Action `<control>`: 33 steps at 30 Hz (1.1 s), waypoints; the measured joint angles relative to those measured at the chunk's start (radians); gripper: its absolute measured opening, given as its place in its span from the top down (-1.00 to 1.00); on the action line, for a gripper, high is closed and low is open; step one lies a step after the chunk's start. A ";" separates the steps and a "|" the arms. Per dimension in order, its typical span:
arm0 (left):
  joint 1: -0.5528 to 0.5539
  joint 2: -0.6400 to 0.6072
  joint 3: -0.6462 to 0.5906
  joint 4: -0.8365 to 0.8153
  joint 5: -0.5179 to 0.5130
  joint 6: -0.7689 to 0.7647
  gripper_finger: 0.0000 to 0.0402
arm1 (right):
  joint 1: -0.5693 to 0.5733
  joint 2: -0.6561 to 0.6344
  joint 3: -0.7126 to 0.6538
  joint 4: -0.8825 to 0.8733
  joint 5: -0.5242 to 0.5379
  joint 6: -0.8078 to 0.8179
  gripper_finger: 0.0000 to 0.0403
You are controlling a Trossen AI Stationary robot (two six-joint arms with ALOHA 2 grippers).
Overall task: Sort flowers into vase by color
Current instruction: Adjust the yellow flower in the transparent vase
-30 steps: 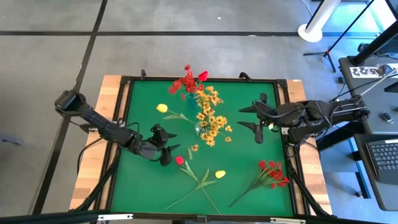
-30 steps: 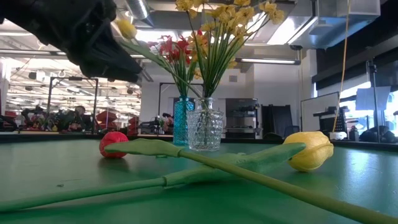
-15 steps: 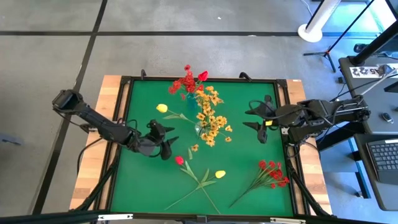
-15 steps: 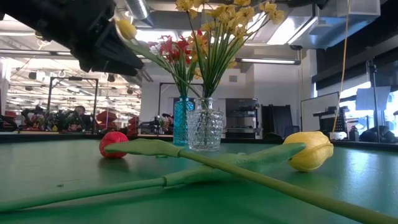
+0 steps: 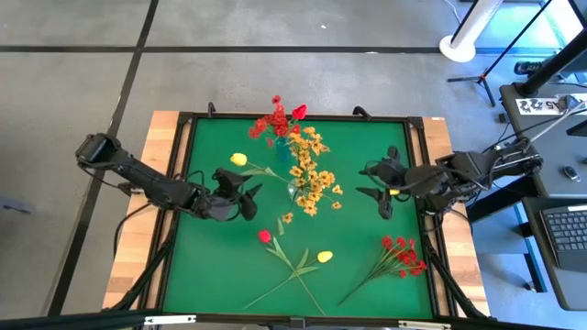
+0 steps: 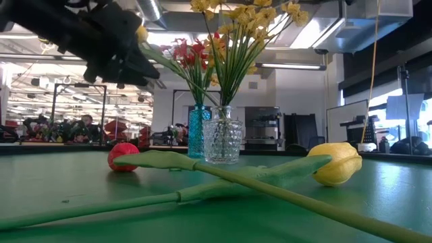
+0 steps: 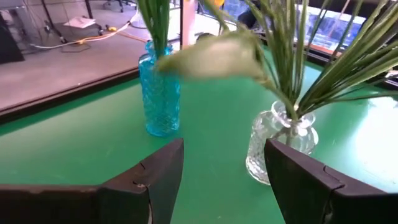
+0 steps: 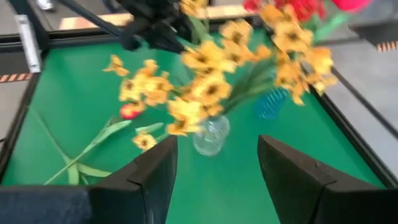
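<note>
A clear glass vase [image 5: 298, 191] [image 6: 223, 142] holds yellow-orange sprigs and a yellow bud [image 5: 238, 159] that leans out toward the table's left. A blue vase [image 5: 275, 139] [image 7: 160, 93] behind it holds red blooms. Lying on the green mat are a red bud [image 5: 264, 236], a yellow bud [image 5: 324, 257] with its stem crossing the red one's, a red cluster sprig [image 5: 404, 252] and a small loose green leaf [image 5: 286, 218]. My left gripper [image 5: 252, 200] [image 7: 224, 149] hovers open left of the clear vase. My right gripper [image 5: 367, 181] [image 8: 217, 149] hovers open to its right.
A raised black frame [image 5: 183, 183] borders the green mat, and wooden table edges [image 5: 151, 192] lie outside it. Open mat lies between the vases and the right gripper, and along the near left corner. Beyond the right edge stands a desk with a laptop [image 5: 564, 229].
My left gripper has moved toward the far edge and up, away from the red bud and closer to the clear vase and the leaning yellow bud's stem. My right gripper has drifted slightly toward the near edge. The flowers have stayed where they were.
</note>
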 joint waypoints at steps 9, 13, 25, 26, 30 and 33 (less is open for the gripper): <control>-0.024 0.001 -0.245 0.571 0.087 0.118 -0.08 | 0.190 -0.070 -0.113 0.220 0.137 -0.120 -0.09; -0.004 0.001 -0.329 0.871 0.189 0.237 -0.08 | 0.199 -0.161 -0.269 0.379 0.133 -0.167 -0.09; 0.161 0.010 -0.307 0.909 0.293 0.301 -0.08 | 0.191 -0.488 -0.651 0.747 0.108 -0.265 -0.09; 0.177 0.010 -0.303 0.910 0.304 0.301 -0.08 | 0.191 -0.506 -0.666 0.751 0.108 -0.267 -0.09; 0.229 0.010 -0.273 0.911 0.366 0.303 -0.08 | 0.191 -0.555 -0.705 0.761 0.108 -0.262 -0.09; 0.255 0.010 -0.246 0.909 0.400 0.319 -0.08 | 0.191 -0.566 -0.712 0.762 0.108 -0.260 -0.09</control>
